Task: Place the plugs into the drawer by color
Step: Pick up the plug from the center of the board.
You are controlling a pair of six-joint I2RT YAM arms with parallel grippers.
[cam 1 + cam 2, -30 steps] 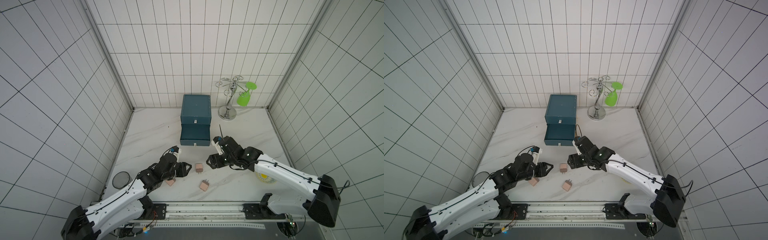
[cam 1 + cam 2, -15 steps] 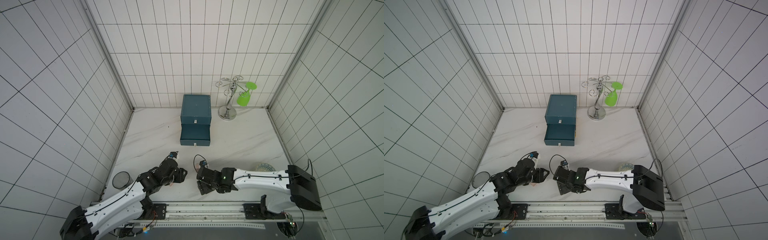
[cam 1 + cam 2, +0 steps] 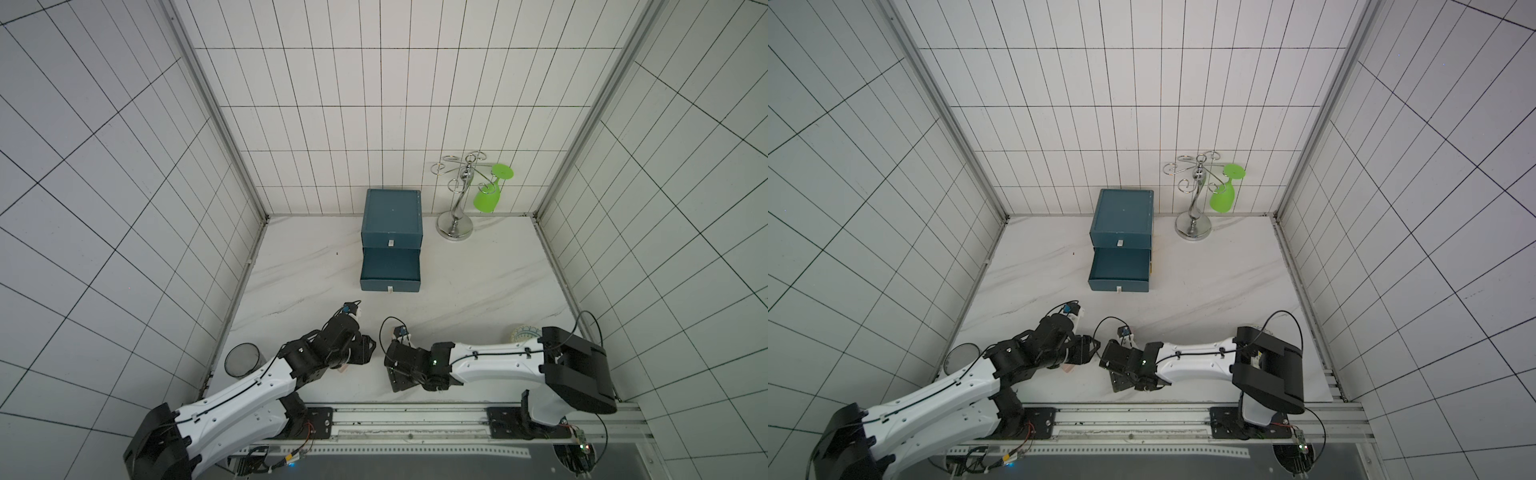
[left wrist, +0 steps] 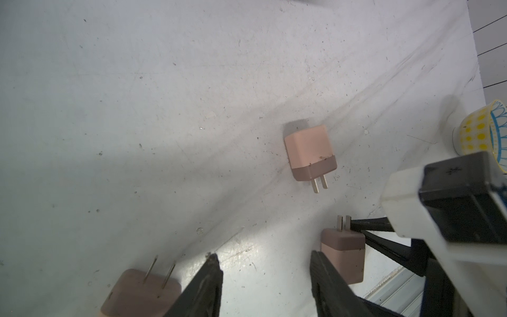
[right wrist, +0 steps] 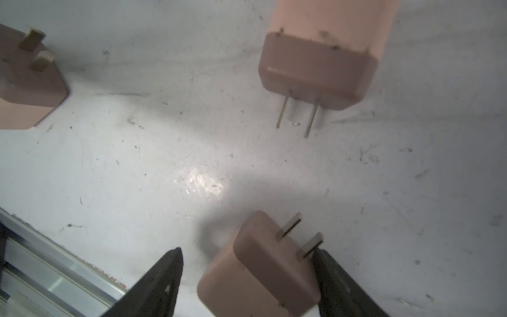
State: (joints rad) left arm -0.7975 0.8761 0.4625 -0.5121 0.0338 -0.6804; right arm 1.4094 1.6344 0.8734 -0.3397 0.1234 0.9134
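Right gripper (image 5: 247, 251) stands wide over the marble tabletop (image 5: 205, 164), a pinkish-tan plug (image 5: 260, 269) lying between its fingers (image 5: 343, 288) unclamped — prongs right beside one finger, a clear gap to the other. Left gripper (image 4: 263, 255) is spread too, with bare table between its tips — a second plug (image 4: 140, 296) lies just outside one finger and a third plug (image 4: 310, 153) farther out. Both top views show the two grippers close together near the table's front edge, well apart from the teal drawer chest (image 3: 390, 208), whose lower drawer (image 3: 390, 286) is pulled open.
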